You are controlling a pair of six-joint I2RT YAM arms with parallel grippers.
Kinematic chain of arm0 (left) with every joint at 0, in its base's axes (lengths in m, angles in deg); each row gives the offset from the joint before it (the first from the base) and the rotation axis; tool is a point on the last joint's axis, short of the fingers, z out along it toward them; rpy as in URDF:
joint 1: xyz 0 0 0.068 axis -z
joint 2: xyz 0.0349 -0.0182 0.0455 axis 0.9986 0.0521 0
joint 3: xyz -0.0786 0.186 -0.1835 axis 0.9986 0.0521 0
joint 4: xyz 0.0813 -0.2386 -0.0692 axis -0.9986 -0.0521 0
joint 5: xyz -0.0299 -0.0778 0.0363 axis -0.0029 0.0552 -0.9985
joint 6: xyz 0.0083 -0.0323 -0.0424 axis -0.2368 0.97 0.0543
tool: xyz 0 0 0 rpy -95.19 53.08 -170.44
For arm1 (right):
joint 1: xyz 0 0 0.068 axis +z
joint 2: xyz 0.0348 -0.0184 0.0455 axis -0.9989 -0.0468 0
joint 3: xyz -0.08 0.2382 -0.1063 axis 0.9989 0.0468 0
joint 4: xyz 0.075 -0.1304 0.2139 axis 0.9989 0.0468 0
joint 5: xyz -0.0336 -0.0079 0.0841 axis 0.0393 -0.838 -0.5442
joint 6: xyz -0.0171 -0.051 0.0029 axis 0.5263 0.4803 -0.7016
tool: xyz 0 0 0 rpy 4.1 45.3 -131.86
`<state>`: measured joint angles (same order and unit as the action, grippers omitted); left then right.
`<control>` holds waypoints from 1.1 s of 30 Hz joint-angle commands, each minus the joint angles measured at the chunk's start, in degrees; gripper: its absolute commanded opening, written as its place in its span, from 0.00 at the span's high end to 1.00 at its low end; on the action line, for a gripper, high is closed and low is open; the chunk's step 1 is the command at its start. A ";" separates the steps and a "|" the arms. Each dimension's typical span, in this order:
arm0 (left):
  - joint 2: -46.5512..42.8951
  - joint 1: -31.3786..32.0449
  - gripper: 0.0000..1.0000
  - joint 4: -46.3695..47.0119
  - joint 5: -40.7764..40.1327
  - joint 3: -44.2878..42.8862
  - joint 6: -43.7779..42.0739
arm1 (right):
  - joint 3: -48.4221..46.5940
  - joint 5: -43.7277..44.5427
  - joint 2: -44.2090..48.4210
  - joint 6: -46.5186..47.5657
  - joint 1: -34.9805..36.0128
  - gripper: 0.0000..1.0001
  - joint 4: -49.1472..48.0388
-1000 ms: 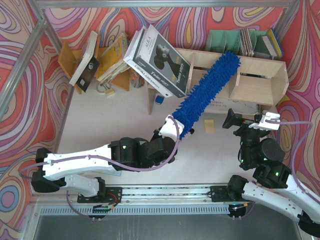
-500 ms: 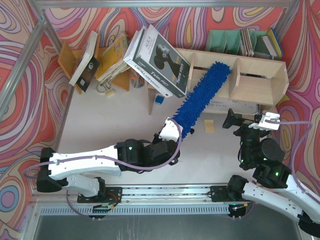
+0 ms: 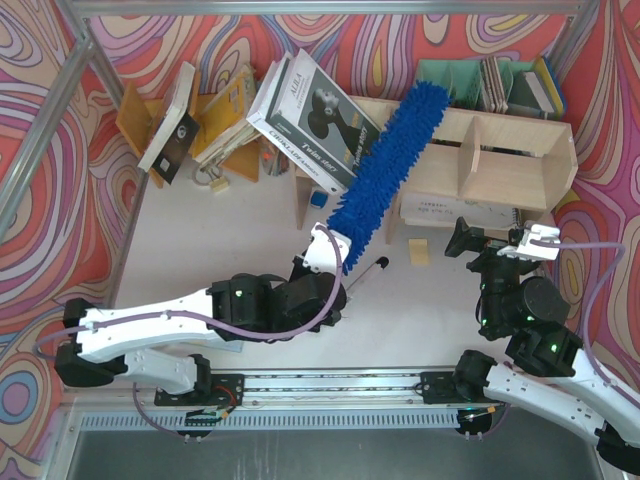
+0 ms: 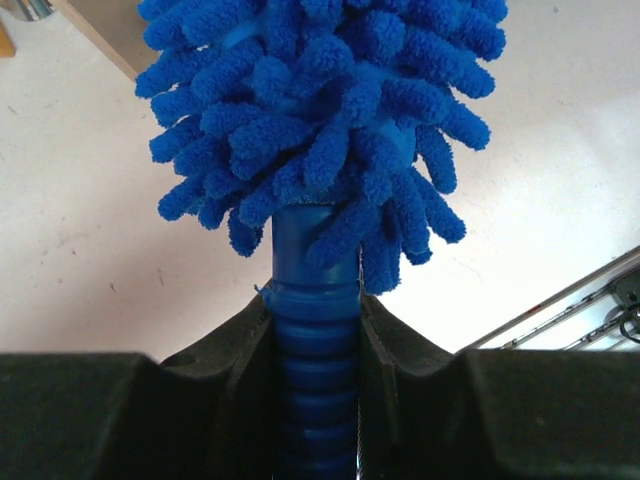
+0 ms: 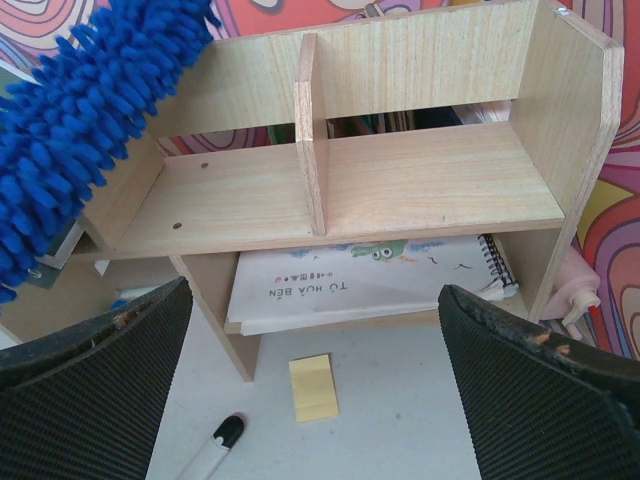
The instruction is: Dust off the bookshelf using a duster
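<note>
The left hand (image 3: 327, 243) is closed tight on the ribbed blue handle of the duster (image 3: 385, 165) — the wrist view shows both fingers (image 4: 400, 345) pressed against the handle just below the fluffy head. From the hand the duster slants toward 1 o'clock, its tip crossing the left end of the bookshelf (image 3: 515, 165), which stands in the worktop's (image 3: 200, 250) 1 o'clock corner. Whether the fibres touch the wood I cannot tell.

The right hand (image 3: 497, 243) hangs at 6 o'clock of the bookshelf, jaws spread wide, holding nothing. Between its fingers (image 5: 90, 350) the wrist view shows the shelf's open compartments and a spiral notebook (image 5: 370, 285) lying under the lower board. On the worktop in front lie a yellow sticky pad (image 5: 313, 387) and a marker (image 5: 215, 445).
</note>
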<state>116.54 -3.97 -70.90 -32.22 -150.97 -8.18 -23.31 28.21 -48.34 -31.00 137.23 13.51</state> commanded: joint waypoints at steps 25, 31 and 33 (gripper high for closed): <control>3.88 4.23 1.00 4.05 -1.82 1.47 3.71 | -1.26 0.58 0.07 -0.71 -0.07 0.01 0.16; 3.01 5.53 1.00 4.79 -5.48 -2.17 2.08 | -13.74 4.01 -4.11 -11.98 0.01 0.02 14.33; 3.59 6.57 1.00 5.44 -6.10 -3.89 0.99 | -18.05 4.13 -6.34 -15.48 0.01 0.02 18.73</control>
<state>121.13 0.95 -69.41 -33.07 -151.28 -4.73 -33.54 29.78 -52.17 -37.80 137.23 22.78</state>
